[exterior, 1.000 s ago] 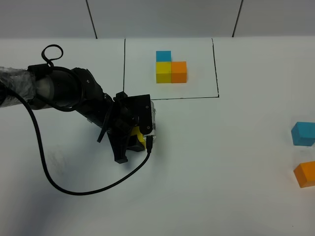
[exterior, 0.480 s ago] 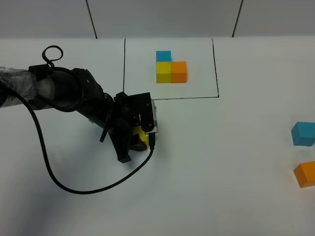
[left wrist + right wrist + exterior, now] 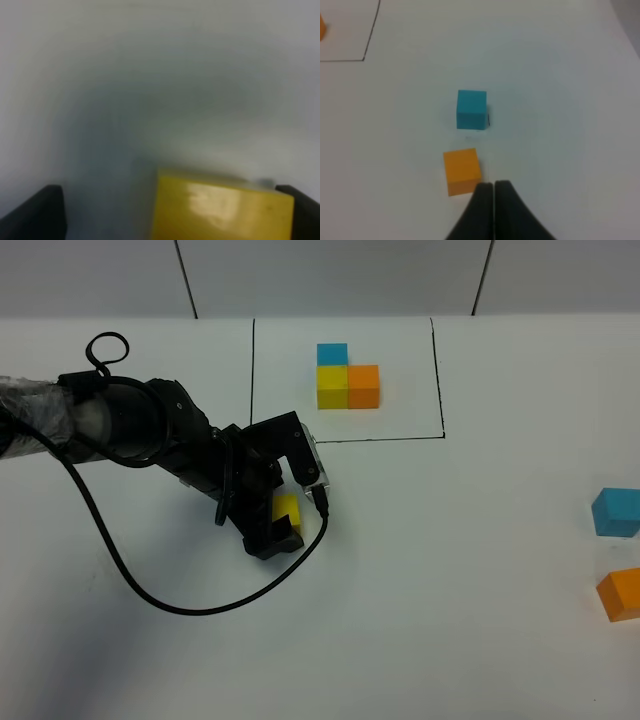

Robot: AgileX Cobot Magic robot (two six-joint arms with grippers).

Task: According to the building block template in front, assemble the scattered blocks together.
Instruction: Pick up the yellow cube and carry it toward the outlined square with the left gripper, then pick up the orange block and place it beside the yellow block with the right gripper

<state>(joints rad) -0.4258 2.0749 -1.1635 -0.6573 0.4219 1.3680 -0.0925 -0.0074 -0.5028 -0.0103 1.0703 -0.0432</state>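
Note:
The building block template (image 3: 345, 375) is a blue, a yellow and an orange cube in an L inside a thin black frame at the back. My left gripper (image 3: 280, 525) is low over the table in front of the frame's left corner. It is open around the loose yellow cube (image 3: 287, 508). In the left wrist view that yellow cube (image 3: 220, 210) lies against one finger, with a wide gap to the other finger (image 3: 35, 212). The loose blue cube (image 3: 615, 512) and orange cube (image 3: 620, 593) lie at the far right. My right gripper (image 3: 494, 200) is shut and empty high above the table, short of the orange cube (image 3: 462, 170), with the blue cube (image 3: 471, 109) beyond it.
The left arm's black cable (image 3: 130, 580) loops over the white table (image 3: 450, 590) to the left of and in front of the left gripper. The black frame line (image 3: 380, 439) runs just behind the left gripper.
The left gripper has turned a little. More of the yellow cube shows between its fingers. The blue and orange cubes have not moved.

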